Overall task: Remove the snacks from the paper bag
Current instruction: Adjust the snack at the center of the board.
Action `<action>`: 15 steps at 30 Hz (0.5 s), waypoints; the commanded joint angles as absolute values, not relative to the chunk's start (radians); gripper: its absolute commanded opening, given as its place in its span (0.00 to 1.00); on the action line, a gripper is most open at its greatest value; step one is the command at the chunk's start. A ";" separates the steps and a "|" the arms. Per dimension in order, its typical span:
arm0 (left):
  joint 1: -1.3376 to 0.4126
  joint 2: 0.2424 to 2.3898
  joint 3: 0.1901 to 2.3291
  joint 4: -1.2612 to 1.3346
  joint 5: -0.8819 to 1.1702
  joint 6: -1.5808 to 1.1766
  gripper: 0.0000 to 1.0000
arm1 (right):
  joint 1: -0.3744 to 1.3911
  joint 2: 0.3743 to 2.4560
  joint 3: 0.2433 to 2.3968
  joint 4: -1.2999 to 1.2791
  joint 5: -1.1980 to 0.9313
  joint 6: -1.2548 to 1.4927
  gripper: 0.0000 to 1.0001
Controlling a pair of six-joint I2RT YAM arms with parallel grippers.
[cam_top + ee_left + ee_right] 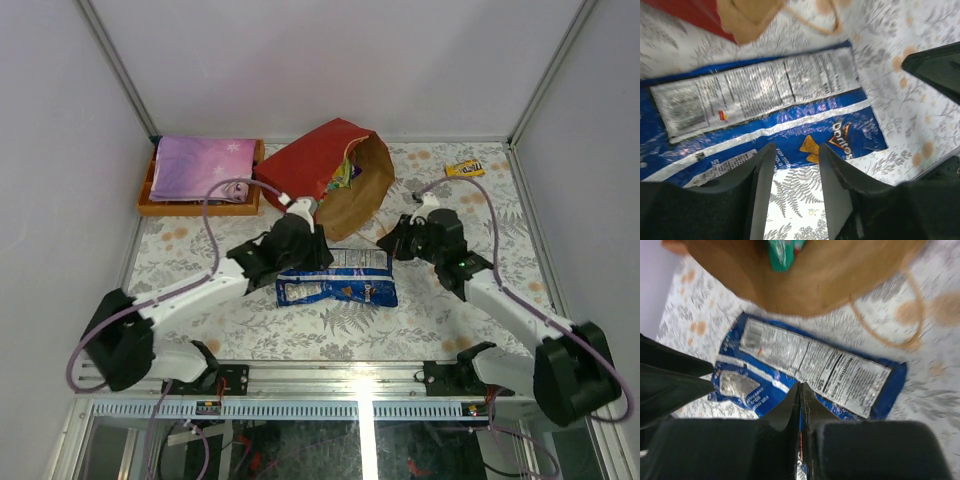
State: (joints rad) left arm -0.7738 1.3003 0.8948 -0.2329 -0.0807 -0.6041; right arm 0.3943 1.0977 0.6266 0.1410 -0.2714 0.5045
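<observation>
Paper bag (315, 160), red outside and brown inside, lies on its side at the back of the counter (300, 335), its mouth open toward the right. We see packets (346, 172) in that mouth, a teal packet (782, 252) among them. Just in front lies the blue-white bag (338, 284), flat on the counter, and 1 small yellow bar (464, 169) sits well apart at the far right. Our left gripper (796, 150) hovers over an edge of the blue-white bag with its fingers apart; our right gripper (800, 388) hangs above the same bag, fingers pressed together on nothing
</observation>
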 commanded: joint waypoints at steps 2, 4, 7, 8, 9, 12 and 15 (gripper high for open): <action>-0.781 1.465 0.795 -0.028 0.028 -0.648 0.39 | 0.454 1.303 0.522 0.385 -0.396 0.665 0.00; -0.781 1.511 0.770 -0.001 0.025 -0.658 0.39 | 0.455 1.379 0.488 0.448 -0.414 0.701 0.00; -0.783 1.523 0.725 0.011 0.037 -0.671 0.38 | 0.454 1.446 0.480 0.433 -0.396 0.695 0.00; -0.784 1.512 0.704 0.012 0.038 -0.676 0.38 | 0.454 1.453 0.478 0.422 -0.381 0.689 0.00; -0.784 1.496 0.682 0.007 0.033 -0.680 0.38 | 0.453 1.457 0.479 0.405 -0.363 0.680 0.00; -0.783 1.441 0.609 -0.031 -0.006 -0.681 0.38 | 0.442 1.460 0.489 0.333 -0.300 0.640 0.00; -0.784 1.397 0.563 -0.086 -0.038 -0.688 0.39 | 0.381 1.463 0.480 0.289 -0.266 0.634 0.00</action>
State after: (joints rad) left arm -0.7784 1.4528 0.6231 -0.0513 0.0116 -0.6701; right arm 0.4423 1.4551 0.4717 0.3420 -0.3565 0.6647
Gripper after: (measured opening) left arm 0.385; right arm 0.011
